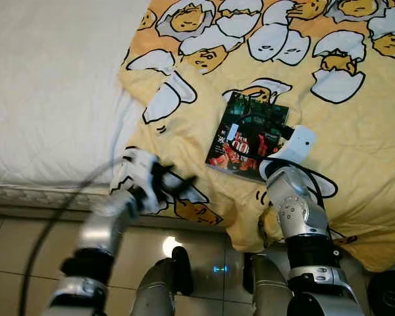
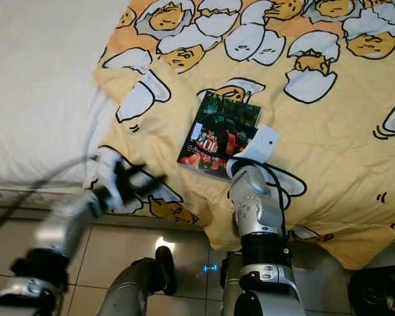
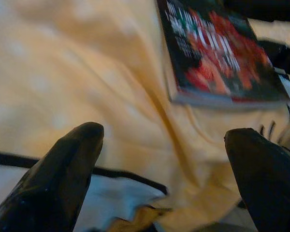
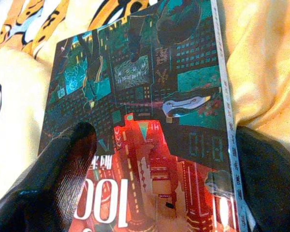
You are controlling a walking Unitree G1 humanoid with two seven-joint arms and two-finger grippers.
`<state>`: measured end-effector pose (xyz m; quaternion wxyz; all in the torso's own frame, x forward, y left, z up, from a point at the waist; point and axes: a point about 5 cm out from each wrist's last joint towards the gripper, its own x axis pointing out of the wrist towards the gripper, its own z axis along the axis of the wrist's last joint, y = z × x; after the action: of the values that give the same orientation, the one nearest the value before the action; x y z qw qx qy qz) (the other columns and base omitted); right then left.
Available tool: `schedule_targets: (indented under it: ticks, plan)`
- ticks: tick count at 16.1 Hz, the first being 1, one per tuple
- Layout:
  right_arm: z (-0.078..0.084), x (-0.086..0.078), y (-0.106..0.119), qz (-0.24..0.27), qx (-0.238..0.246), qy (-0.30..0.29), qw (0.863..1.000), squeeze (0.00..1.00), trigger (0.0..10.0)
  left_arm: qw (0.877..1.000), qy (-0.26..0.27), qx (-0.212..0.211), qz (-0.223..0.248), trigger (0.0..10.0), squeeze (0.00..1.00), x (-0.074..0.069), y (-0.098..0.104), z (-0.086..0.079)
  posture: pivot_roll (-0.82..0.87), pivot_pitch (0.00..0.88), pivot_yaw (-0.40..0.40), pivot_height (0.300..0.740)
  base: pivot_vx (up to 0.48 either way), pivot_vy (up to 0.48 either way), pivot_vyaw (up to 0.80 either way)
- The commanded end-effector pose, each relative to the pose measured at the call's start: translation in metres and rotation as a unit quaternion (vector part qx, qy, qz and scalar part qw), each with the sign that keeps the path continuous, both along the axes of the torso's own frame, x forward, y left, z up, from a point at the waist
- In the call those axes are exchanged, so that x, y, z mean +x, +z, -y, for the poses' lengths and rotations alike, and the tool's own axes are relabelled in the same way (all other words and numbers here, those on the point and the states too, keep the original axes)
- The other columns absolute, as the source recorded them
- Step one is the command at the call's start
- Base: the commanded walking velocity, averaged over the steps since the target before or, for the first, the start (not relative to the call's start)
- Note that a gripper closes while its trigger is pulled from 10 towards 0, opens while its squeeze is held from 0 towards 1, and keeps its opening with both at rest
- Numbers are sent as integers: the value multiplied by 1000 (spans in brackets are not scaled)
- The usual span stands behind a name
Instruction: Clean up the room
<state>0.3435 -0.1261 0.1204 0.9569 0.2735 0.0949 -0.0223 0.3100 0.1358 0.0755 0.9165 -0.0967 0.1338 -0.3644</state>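
A book with a dark green and red cover lies flat on the bed, on a yellow blanket printed with egg figures. It sits near the blanket's front edge, which hangs over the side of the bed toward the tiled floor.

The right gripper is over the near end of the book. In the right wrist view its fingers are spread, the left one over the cover, the right one just past the book's right edge. They have not closed on it. Whether either finger touches the book cannot be told.

The left gripper is at the blanket's front edge, well to the left of the book and blurred in the head views. Its fingers are spread and hold nothing. In the left wrist view the book lies beyond them across a stretch of rumpled blanket.

Progress, as judged from these pictures: the tidying is at an early stage. The book is not lifted and is not yet secured. The step in hand appears to be the right gripper taking hold of it. Left to do: close on the book, raise it clear of the blanket, and carry it to its proper place, which is not in sight. The blanket lies creased and may also need straightening.

Risk noted: the soft blanket may give under the book during the grasp.
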Motion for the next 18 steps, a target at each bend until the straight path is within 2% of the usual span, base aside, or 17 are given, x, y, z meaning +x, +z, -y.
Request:
schedule_targets:
  ticks: [1, 4, 5, 6, 9, 11, 12, 14, 15, 16, 17, 18]
  plan:
    - [-3, -3, -2, -2, 6, 4, 1000, 0, 10000, 1000, 11, 6, 0, 10000, 0, -1, 1, -7, -165, 232, 117, 723, 0, 0, 0]
    - [-2, -6, 4, 18, -39, 1, 999, 0, 10000, 999, 26, 2, 24, 10000, 0, 2, 13, -1, -175, 213, 123, 723, 0, 0, 0]
    - [-4, -6, 5, 25, -30, 5, 999, 863, 10000, 999, 35, 1, 39, 10000, 0, 5, 19, 1, -175, 206, 123, 723, 0, 0, 0]
    - [-7, -7, 3, 23, -9, 12, 1000, 1000, 10000, 998, 34, -4, 49, 10000, 0, 7, 25, 5, -170, 197, 123, 723, 0, 0, 0]
    - [-22, -14, -1, 6, 28, 38, 999, 1000, 10000, 998, 32, -5, 50, 10000, 0, 5, 29, 3, -169, 187, 121, 723, 0, 0, 0]
    - [-31, -18, -10, -24, 43, 56, 997, 1000, 10000, 998, 34, -3, 48, 10000, 0, 4, 28, 1, -167, 189, 118, 723, 0, 0, 0]
    - [-38, -22, -16, -42, 66, 70, 994, 0, 10000, 998, 36, -3, 48, 10000, 0, 4, 29, 0, -164, 191, 118, 723, 0, 0, 0]
    - [-49, -27, -11, -36, 68, 85, 993, 0, 10000, 998, 38, -2, 48, 10000, 0, 4, 30, 0, -160, 195, 116, 723, 0, 0, 0]
    - [-51, -31, -5, -19, 40, 83, 996, 0, 10000, 998, 36, -2, 47, 10000, 0, 3, 30, 0, -158, 198, 112, 723, 0, 0, 0]
    - [-58, -40, 5, 19, -28, 97, 995, 0, 10000, 998, 32, 1, 47, 10000, 0, 2, 29, 2, -158, 199, 110, 723, 0, 0, 0]
    - [-64, -49, 11, 39, -57, 111, 991, 0, 10000, 998, 32, 1, 47, 10000, 0, 1, 28, 3, -158, 199, 110, 723, 0, 0, 0]
    - [-65, -51, 12, 41, -61, 110, 991, 0, 10000, 998, 32, 2, 47, 10000, 0, 1, 27, 3, -165, 203, 108, 723, 0, 0, 0]
